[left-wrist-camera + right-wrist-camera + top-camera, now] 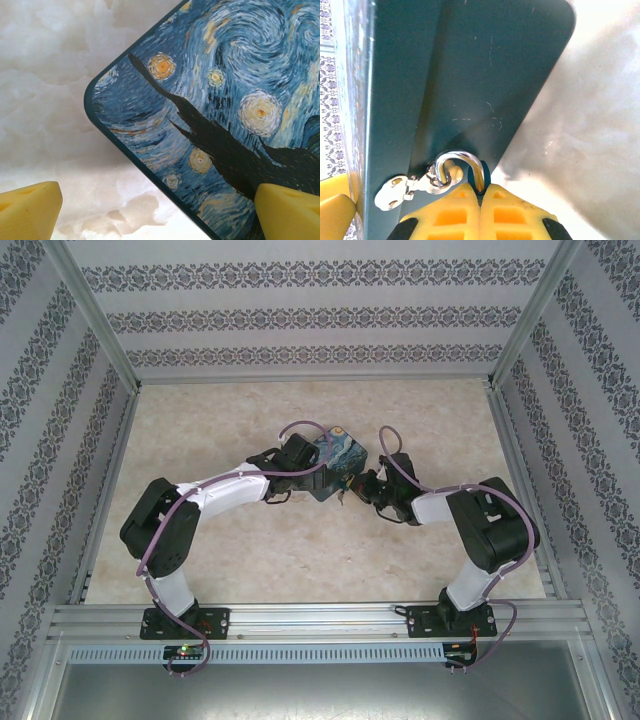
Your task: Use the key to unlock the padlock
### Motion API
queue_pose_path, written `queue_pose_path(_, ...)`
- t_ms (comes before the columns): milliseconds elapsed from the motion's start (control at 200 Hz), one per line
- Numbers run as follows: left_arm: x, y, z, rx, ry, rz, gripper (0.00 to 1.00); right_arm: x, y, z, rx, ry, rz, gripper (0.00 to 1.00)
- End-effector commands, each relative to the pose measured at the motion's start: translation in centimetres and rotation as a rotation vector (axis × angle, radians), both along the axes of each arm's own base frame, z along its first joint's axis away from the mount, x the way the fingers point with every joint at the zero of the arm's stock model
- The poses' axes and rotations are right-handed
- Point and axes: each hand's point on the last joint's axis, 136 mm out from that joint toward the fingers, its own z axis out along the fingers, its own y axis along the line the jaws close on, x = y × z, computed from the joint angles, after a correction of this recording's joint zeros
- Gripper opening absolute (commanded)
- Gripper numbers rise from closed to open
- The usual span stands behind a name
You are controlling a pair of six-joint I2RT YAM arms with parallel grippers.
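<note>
A robotics lab test cell is what is on show here. The space is boxed in by a bare frame of silvery aluminium extrusion posts [95,315], and its panels are papered with pale wallpaper printed in grey damask bands [310,315], hung flat as a backdrop. A beige marble-patterned tabletop [300,560] is enclosed inside. Along the near edge a grooved aluminium rail [320,618] is laid. Two black-and-white robot arms are bolted to it, the left arm [225,490] and the right arm [490,525]. Purple cables [150,565] are looped along them. A slotted grey cable duct [320,652] is run just below the rail.
</note>
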Motion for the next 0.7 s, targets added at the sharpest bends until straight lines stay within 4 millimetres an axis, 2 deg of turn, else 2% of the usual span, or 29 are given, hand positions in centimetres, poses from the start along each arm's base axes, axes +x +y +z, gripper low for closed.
queue_pose_path(0,-4.3,2.7,-5.5,0.172,0.198,-0.039,0.98,1.0,-1.3,-0.1,-0.046,-0.002,-0.027,0.00)
queue_pose_path(195,-4.2,2.6,-5.4,0.171,0.198,-0.040,0.98,1.5,-2.3,-0.2,-0.038,0.004,-0.046,0.00)
queue_pose_path(430,-4.1,2.6,-5.2,0.172,0.199,-0.037,0.98,2.0,-4.4,0.8,-0.020,-0.005,-0.066,0.00)
queue_pose_path(560,-3.9,2.3,-4.6,0.158,0.187,-0.041,0.99,1.1,-6.0,0.9,-0.006,-0.004,-0.089,0.00)
queue_pose_path(694,-3.2,1.1,-2.7,0.110,0.154,-0.065,1.00,-0.6,-6.6,1.7,0.011,-0.017,-0.087,0.00)
